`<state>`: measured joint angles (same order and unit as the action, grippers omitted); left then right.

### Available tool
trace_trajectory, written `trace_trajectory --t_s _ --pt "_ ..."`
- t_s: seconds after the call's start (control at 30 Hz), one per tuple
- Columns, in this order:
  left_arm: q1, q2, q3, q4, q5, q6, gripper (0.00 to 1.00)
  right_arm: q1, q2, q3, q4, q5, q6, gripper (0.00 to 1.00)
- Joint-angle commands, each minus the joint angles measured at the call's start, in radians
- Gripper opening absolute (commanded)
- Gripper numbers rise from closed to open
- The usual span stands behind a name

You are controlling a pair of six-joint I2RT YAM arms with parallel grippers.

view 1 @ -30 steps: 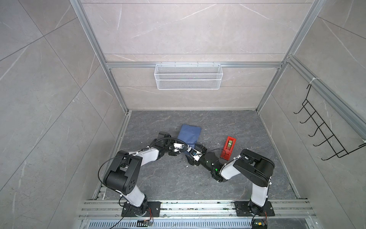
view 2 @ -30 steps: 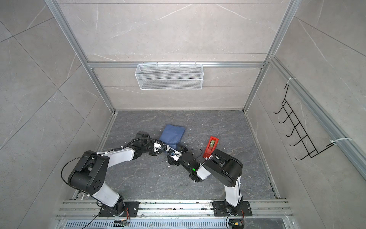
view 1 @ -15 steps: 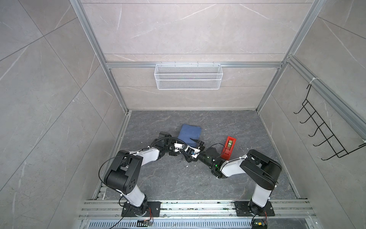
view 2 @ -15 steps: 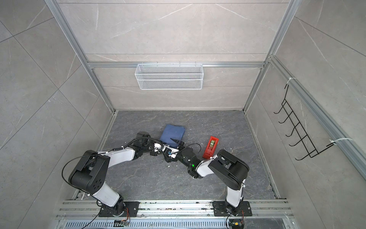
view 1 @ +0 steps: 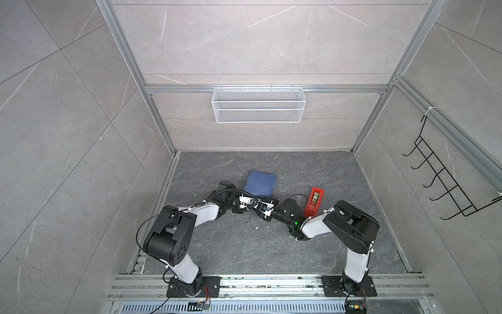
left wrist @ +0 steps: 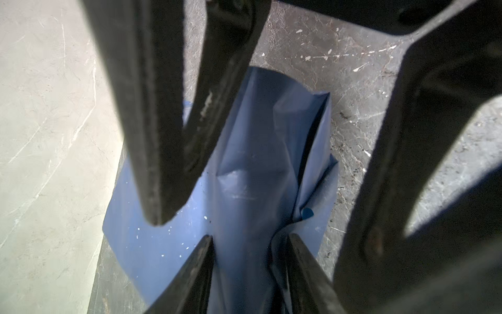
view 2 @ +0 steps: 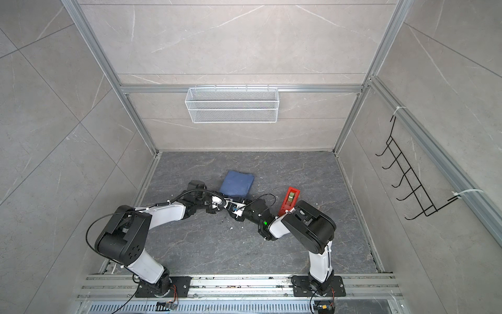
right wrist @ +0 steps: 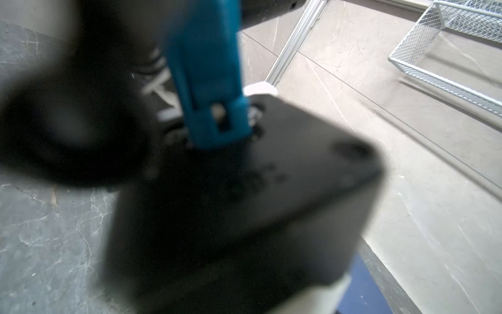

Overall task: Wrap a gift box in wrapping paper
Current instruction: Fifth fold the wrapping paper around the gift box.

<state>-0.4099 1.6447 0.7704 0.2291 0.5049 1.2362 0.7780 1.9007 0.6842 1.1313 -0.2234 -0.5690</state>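
Note:
The wrapping paper (view 1: 260, 183) lies as a blue folded parcel at the middle of the floor in both top views, also (view 2: 237, 183). The gift box is hidden under it. My left gripper (left wrist: 248, 244) is at the parcel's near edge, part open around a raised ridge of the wrapping paper (left wrist: 244, 176). My right gripper (view 1: 262, 201) crosses just in front of the left one. In the left wrist view its dark fingers (left wrist: 148, 122) stand apart on either side of that ridge, one tip resting on the flat sheet. The left gripper's body blocks the right wrist view.
A red tape dispenser (view 1: 313, 202) stands to the right of the parcel, close to the right forearm (view 1: 312, 228). A white wire basket (view 1: 258, 104) hangs on the back wall. Black wire hooks (view 1: 445, 185) hang on the right wall. White crumbs dot the dark floor (view 1: 244, 244).
My right arm has reached further in toward the parcel's near edge, and its gripper now overlaps the left one. The left arm and the parcel have stayed put.

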Motion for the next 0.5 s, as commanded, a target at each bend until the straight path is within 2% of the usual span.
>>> trace_trajectory --t_s 0.0,0.2,0.33,0.47 --pt "-0.014 0.039 -0.017 -0.132 0.015 -0.015 0.46 -0.014 -0.024 0.015 -0.238 -0.017 -0.006 0.55" --pt "-0.015 0.039 -0.016 -0.134 0.011 -0.015 0.46 -0.016 -0.085 0.022 -0.417 -0.041 -0.032 0.55" --pt "-0.014 0.05 -0.017 -0.131 0.011 0.0 0.46 -0.018 -0.112 0.018 -0.486 -0.046 -0.044 0.49" --pt "-0.014 0.045 -0.013 -0.133 0.012 -0.015 0.46 -0.08 -0.212 -0.049 -0.334 -0.095 0.126 0.48"
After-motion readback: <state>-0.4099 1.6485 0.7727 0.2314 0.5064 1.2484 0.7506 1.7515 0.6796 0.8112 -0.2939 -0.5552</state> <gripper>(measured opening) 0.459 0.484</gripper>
